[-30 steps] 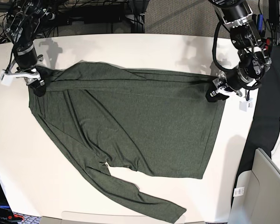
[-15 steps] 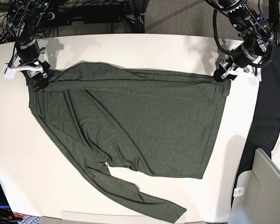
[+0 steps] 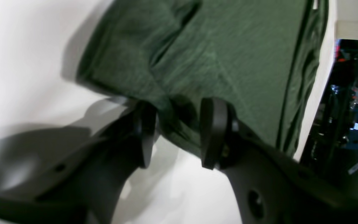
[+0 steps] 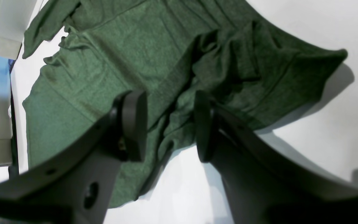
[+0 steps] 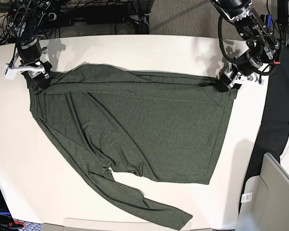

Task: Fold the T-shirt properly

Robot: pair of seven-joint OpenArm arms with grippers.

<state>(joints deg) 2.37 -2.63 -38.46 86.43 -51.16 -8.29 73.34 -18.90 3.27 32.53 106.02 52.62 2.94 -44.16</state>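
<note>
Both arms have shifted since a second ago: the left gripper [image 5: 228,84] sits at a different spot on the shirt's 3 o'clock corner than before, and the right gripper [image 5: 40,77] has moved slightly up at 10 o'clock. Shirt [image 5: 135,139] itself looks unchanged, spread flat on the white surface [image 5: 135,48], one sleeve trailing to 5 o'clock near the front edge.

Left wrist view: jaws spread, a bunched fold of shirt [image 3: 216,56] between the pads [image 3: 211,130], no clear pinch. Right wrist view: jaws spread, wrinkled shirt [image 4: 129,46] edge lying between the pads [image 4: 134,124], apart from both. Dark cloth [image 5: 279,110] hangs off the surface at 3 o'clock.
</note>
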